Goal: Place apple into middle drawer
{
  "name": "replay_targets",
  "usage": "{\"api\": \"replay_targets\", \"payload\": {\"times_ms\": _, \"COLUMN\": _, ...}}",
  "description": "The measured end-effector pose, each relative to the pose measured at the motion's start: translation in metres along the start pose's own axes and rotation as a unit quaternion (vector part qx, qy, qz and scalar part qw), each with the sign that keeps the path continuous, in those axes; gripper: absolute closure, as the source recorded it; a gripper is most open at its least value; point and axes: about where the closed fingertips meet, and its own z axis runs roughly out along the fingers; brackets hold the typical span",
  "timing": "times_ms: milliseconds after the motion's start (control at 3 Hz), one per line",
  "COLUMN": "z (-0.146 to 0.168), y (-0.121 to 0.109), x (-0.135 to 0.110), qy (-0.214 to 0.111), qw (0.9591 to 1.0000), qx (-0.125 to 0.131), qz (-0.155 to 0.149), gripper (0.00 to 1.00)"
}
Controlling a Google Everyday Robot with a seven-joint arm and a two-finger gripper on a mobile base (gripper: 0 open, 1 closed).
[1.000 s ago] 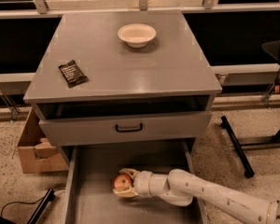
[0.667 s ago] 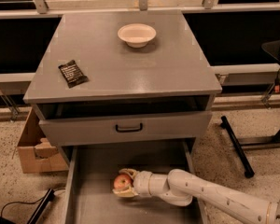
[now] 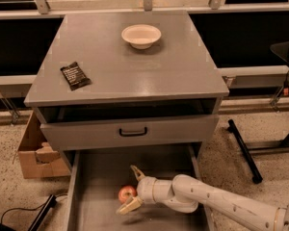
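The apple (image 3: 127, 194), small and red-orange, lies on the bare grey floor of the pulled-out middle drawer (image 3: 98, 177), near its centre. My gripper (image 3: 126, 190) reaches into the drawer from the right on a white arm. It is open, with one finger behind the apple and one in front of it, and the fingers (image 3: 129, 206) stand clear of the fruit.
Above it, a drawer with a grey front and black handle (image 3: 133, 131) is slightly open. A white bowl (image 3: 141, 35) and a dark snack packet (image 3: 75, 75) lie on the cabinet top. A cardboard box (image 3: 36, 153) stands on the floor at left, and a black stand leg (image 3: 243, 150) at right.
The fingers were closed around the apple before. Now they are spread apart and the apple sits free on the drawer floor, slightly lower.
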Motion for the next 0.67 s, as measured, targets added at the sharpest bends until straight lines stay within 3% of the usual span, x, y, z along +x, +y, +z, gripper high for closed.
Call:
{"api": "replay_targets", "payload": {"times_ms": 333, "z": 0.000, "y": 0.000, "x": -0.001, "qy": 0.000, "qw": 1.0000, "qx": 0.000, "qz": 0.000, "gripper": 0.00}}
{"api": "replay_targets", "payload": {"times_ms": 667, "z": -0.013, "y": 0.003, "x": -0.019, "qy": 0.013, "qw": 0.9998, "qx": -0.016, "qz": -0.007, "gripper": 0.00}}
